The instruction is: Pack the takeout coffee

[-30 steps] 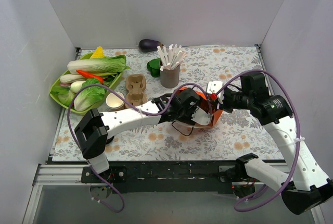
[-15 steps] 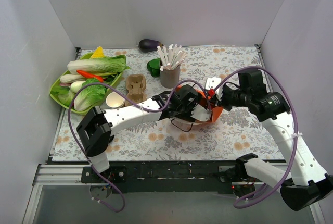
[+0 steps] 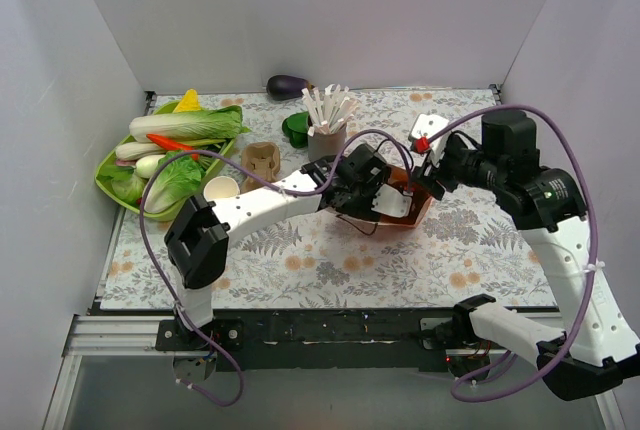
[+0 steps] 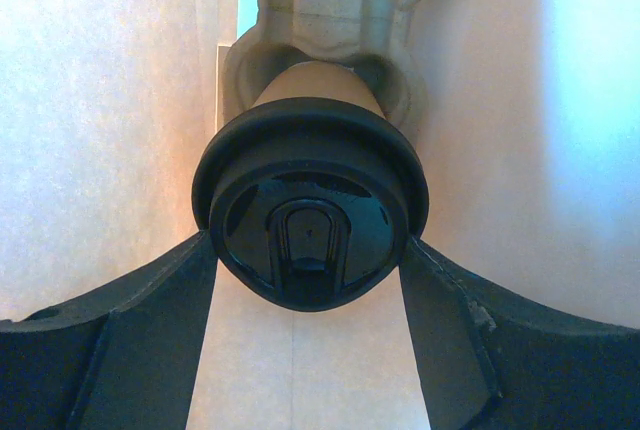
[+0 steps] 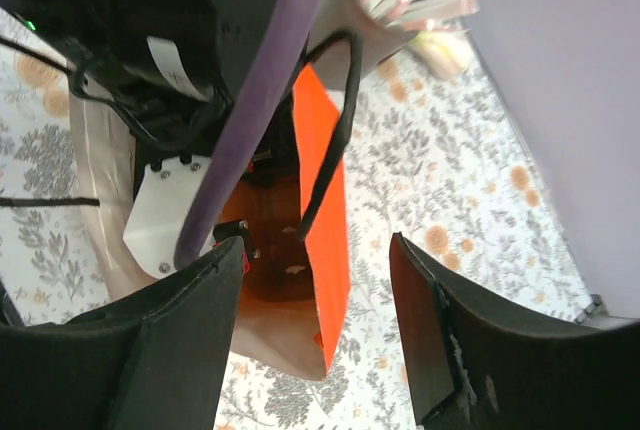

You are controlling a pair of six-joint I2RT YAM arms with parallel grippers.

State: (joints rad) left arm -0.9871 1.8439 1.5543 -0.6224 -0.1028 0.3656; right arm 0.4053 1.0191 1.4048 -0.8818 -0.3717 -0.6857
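Left end effector (image 4: 306, 255) gripping takeout coffee (image 4: 308, 215) in orange bag (image 5: 330, 300), right end effector (image 5: 315, 250) wide

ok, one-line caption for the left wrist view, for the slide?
Left gripper clamping the takeout coffee by its black lid, cup base in a moulded-pulp holder.

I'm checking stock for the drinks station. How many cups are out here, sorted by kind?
Brown cup with black lid: 1
Open pale cup: 1
Grey cup of white sticks: 1
Total: 3
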